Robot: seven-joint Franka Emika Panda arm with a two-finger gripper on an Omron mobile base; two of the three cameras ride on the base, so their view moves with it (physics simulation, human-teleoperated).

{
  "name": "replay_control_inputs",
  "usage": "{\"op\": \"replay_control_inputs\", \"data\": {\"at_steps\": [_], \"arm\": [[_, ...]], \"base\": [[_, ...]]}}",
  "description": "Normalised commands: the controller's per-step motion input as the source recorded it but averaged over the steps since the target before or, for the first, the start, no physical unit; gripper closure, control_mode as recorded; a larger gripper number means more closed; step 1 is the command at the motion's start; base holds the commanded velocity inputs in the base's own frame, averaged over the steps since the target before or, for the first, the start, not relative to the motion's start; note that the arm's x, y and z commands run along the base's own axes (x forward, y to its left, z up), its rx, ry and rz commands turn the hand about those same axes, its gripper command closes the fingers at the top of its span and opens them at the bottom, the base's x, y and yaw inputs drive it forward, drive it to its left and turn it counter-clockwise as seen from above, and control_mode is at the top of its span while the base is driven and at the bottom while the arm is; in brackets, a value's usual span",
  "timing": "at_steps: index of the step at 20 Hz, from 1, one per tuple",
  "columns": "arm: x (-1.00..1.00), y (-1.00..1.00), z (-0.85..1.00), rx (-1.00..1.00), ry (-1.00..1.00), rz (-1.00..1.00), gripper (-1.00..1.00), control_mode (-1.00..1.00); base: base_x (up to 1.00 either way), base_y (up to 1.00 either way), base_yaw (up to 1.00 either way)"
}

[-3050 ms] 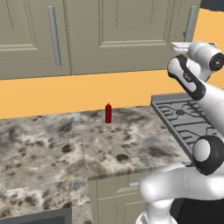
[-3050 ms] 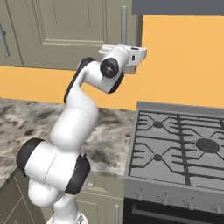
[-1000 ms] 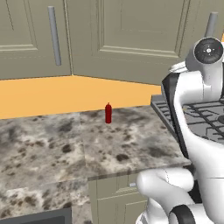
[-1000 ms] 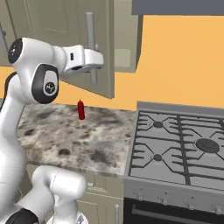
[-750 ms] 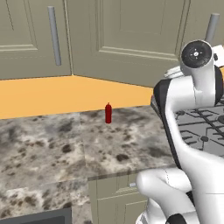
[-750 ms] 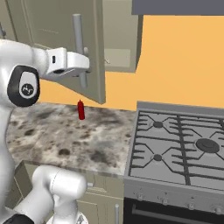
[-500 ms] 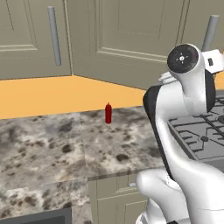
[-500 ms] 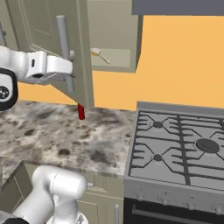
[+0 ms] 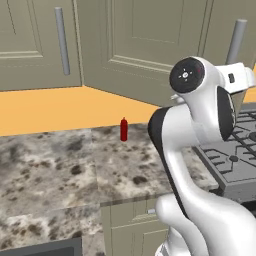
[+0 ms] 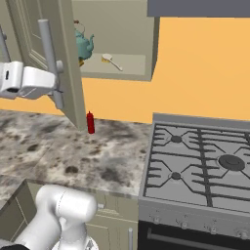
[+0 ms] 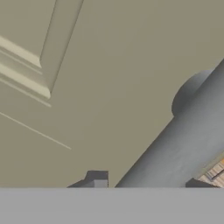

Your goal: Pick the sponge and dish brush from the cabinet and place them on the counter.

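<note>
Now end effector (image 10: 57, 87) at left edge of right base view, clamped on door handle (image 10: 50, 61) of cabinet (image 10: 128, 48); door swung open. Dish brush (image 10: 112, 61) lies on shelf, upper centre. Counter (image 10: 63, 149) below carries red bottle (image 10: 90, 122).

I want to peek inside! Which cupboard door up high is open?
The door beside the stove, swung wide with the claw around its grey bar handle. The other doors stay flat shut.

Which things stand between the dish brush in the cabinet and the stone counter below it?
Nothing visible does. The pale cream dish brush lies on the beige shelf of the open taupe wall cabinet, beside a teal teapot. The speckled stone counter below holds a small red bottle, with bare room around it.
</note>
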Motion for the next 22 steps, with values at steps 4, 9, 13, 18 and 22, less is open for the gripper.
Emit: {"op": "replay_control_inputs", "data": {"at_steps": [4,9,13,18,22], "arm": [[-0.01,0.08,0.0,-0.05,-0.01,-0.03,-1.0,-1.0],[-0.11,0.03,0.0,-0.02,-0.04,-0.02,-1.0,-1.0],[-0.11,0.06,0.0,-0.01,-0.05,-0.03,-1.0,-1.0],[-0.25,0.02,0.11,0.0,-0.1,-0.03,-1.0,-1.0],[-0.49,0.0,0.24,0.0,-0.13,0.0,-1.0,-1.0]], "base": [[0.0,0.0,0.0],[0.0,0.0,0.0],[0.0,0.0,0.0],[0.0,0.0,0.0],[0.0,0.0,0.0]]}}
